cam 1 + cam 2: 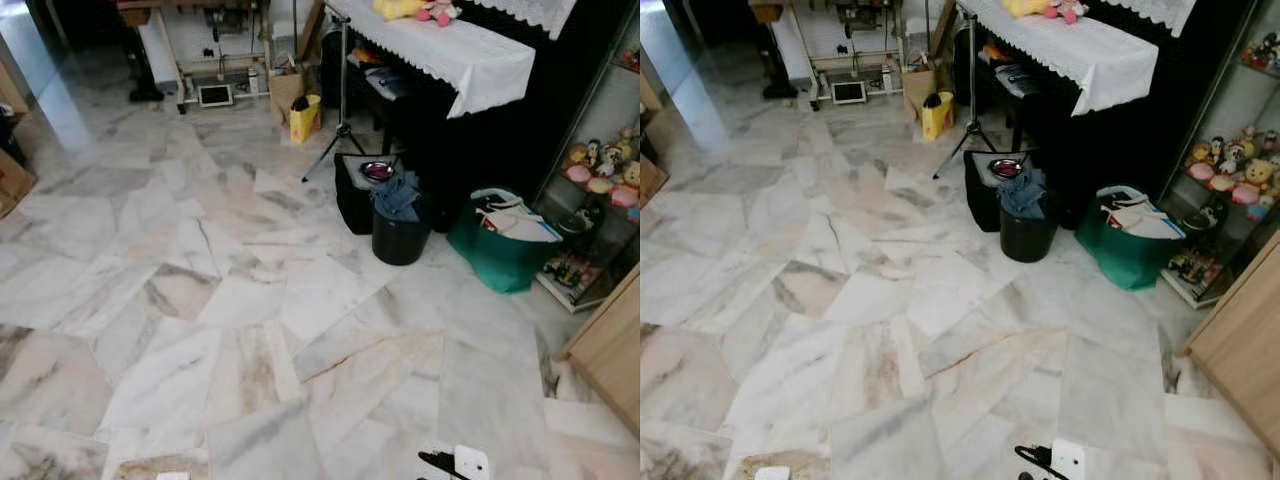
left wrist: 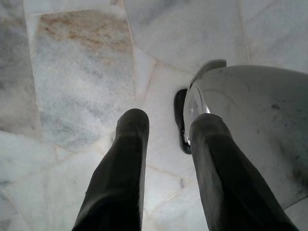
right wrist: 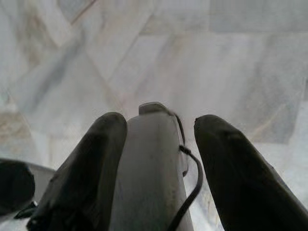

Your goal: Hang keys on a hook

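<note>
My left gripper [image 2: 169,120] hangs open over the white marble floor [image 1: 200,300], with nothing between its two black fingers [image 2: 125,168]. Beside it shows a rounded silver part of my own body [image 2: 250,120]. My right gripper [image 3: 161,122] is open too and points down at the floor. Beyond its fingers [image 3: 91,163] lies a grey part of my body with a thin black cable [image 3: 192,187] along it.
A black bin [image 1: 400,235] with blue cloth, a black bag [image 1: 352,195] and a green bag [image 1: 500,250] stand by a dark piano with a white lace cover [image 1: 470,55]. A tripod [image 1: 343,100], a glass cabinet of figurines [image 1: 605,170] and wooden furniture [image 1: 612,350] are at the right.
</note>
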{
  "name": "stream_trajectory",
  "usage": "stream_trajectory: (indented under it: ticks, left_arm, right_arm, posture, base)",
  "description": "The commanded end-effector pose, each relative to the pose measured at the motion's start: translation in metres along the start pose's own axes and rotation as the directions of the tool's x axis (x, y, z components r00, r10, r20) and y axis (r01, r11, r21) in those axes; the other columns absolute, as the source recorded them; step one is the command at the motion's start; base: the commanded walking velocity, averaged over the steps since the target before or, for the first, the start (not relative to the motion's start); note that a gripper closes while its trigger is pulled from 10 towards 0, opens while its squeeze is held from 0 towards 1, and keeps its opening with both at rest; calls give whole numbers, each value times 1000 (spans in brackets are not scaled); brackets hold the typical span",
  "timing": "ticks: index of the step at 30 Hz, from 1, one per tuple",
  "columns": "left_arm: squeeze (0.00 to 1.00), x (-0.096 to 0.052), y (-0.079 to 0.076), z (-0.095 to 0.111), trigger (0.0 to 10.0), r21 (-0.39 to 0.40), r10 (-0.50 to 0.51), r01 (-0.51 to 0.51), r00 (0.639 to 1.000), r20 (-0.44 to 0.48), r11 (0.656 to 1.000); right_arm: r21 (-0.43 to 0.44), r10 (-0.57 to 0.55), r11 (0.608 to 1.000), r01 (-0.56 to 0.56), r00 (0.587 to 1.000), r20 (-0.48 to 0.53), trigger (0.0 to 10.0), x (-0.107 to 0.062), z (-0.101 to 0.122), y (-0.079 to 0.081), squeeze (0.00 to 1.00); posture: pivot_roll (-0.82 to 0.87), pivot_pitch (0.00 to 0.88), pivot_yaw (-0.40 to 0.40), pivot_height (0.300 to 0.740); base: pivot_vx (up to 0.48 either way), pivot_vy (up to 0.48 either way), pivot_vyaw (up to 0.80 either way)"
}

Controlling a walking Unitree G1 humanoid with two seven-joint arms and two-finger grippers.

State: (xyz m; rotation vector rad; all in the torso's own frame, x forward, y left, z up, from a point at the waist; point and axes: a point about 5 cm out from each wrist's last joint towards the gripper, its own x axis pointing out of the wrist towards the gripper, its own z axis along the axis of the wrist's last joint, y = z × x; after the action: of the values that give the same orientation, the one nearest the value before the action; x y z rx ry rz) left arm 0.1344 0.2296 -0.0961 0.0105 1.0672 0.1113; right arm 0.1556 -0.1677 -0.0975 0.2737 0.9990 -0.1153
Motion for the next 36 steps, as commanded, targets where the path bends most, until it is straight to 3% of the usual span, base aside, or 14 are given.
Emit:
stream_trajectory:
  ticks: [1,6,12,25,36]
  left_arm:
    - [0,0,0,-2,10000,0,-3,3,1000,-4,1000]
    - [0,0,-2,-1,10000,1,-4,4,1000,2,1000]
    - [0,1,-5,3,10000,-21,3,-2,1000,14,1000]
    - [0,2,4,11,10000,-53,41,-40,999,21,998]
    - [0,4,-11,13,10000,-67,17,-15,999,35,998]
  right_arm:
    - [7,-8,1000,8,1000,-21,10000,-2,-8,-2,0]
    - [47,1,999,-1,1000,-3,10000,-2,-6,-3,0]
    - [54,-3,999,3,1000,0,10000,-1,-2,-4,0]
    - [44,28,999,-28,1000,-2,10000,2,4,11,0]
    - [59,0,998,-1,1000,27,10000,1,11,-3,0]
  posture:
    - [-3,0,15,657]
    - [15,0,0,657]
    - [58,0,-29,687]
    - [95,0,-12,740]
    - [100,0,-55,740]
  base:
    - [0,0,0]
    - [0,0,0]
    - [0,0,0]
    - [0,0,0]
    - [0,0,0]
